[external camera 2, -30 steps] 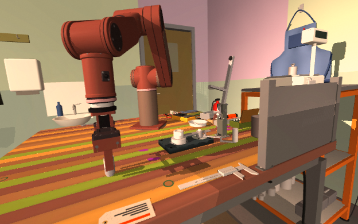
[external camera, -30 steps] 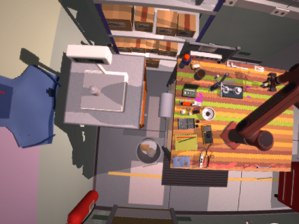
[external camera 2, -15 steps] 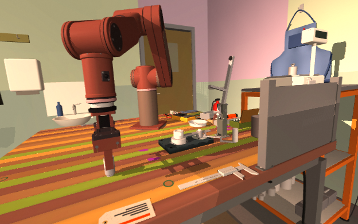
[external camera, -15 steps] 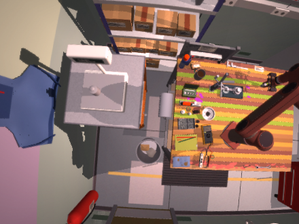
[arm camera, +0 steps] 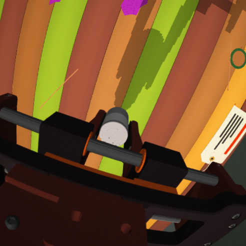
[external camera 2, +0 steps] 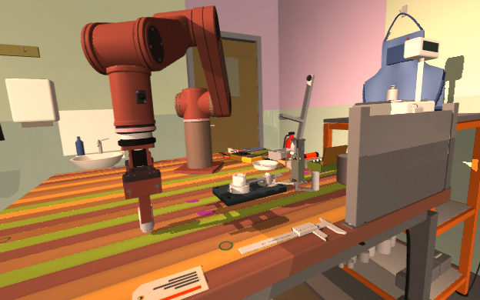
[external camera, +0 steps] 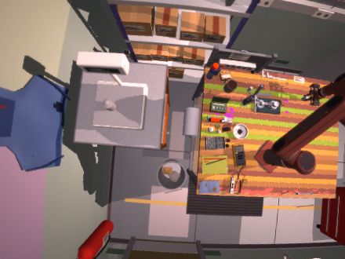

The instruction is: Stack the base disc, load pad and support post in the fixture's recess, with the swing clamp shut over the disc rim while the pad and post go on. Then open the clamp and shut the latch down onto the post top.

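The support post point(arm camera: 113, 129), a short pale grey cylinder, stands upright on the striped bench with my two fingers closed on its sides. My gripper point(external camera 2: 145, 224) point(external camera: 315, 95) reaches straight down to the bench near the front left, well away from the fixture. The dark fixture point(external camera 2: 250, 190) point(external camera: 267, 105) lies toward the middle of the bench with a white stacked part point(external camera 2: 240, 182) in its recess. The tall latch lever point(external camera 2: 304, 127) rises upright beside the fixture. Whether the swing clamp lies over the disc rim I cannot tell.
A grey box point(external camera 2: 400, 161) stands at the bench's right end. The arm's base point(external camera 2: 198, 152) stands behind the fixture. A ruler with a square point(external camera 2: 292, 234), a green ring point(external camera 2: 225, 245) and a paper tag point(external camera 2: 175, 285) lie near the front edge. A bowl point(external camera 2: 265, 164) and tools sit behind.
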Available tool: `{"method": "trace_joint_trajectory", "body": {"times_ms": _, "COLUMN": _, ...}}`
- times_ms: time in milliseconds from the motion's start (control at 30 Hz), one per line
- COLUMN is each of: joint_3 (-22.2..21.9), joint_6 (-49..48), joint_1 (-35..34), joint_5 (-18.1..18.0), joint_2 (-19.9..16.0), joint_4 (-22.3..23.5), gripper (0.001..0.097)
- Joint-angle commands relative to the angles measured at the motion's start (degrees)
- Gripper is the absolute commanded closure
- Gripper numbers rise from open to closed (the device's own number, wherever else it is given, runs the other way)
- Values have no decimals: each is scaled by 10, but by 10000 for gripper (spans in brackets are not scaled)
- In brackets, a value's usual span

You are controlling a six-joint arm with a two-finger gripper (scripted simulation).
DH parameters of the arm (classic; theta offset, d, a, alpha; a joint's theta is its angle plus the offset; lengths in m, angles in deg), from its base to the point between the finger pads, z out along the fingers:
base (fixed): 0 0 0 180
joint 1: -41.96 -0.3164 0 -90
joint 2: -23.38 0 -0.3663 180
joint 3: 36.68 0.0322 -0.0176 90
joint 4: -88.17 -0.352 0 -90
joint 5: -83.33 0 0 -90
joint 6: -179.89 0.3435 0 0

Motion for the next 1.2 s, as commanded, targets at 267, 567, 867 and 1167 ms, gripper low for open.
{"method": "trace_joint_trajectory", "body": {"times_ms": 267, "joint_3": -9, "joint_6": 0, "joint_1": 0, "joint_5": 21, "joint_2": 14, "joint_4": 0, "gripper": 966}}
{"method": "trace_joint_trajectory", "body": {"times_ms": 567, "joint_3": -26, "joint_6": 0, "joint_1": 0, "joint_5": 55, "joint_2": 32, "joint_4": 0, "gripper": 966}}
{"method": "trace_joint_trajectory", "body": {"times_ms": 867, "joint_3": -113, "joint_6": 0, "joint_1": 0, "joint_5": 181, "joint_2": 71, "joint_4": 0, "gripper": 966}}
{"method": "trace_joint_trajectory", "body": {"times_ms": 1167, "joint_3": -96, "joint_6": 5, "joint_1": -5, "joint_5": 178, "joint_2": 83, "joint_4": 0, "gripper": 966}}
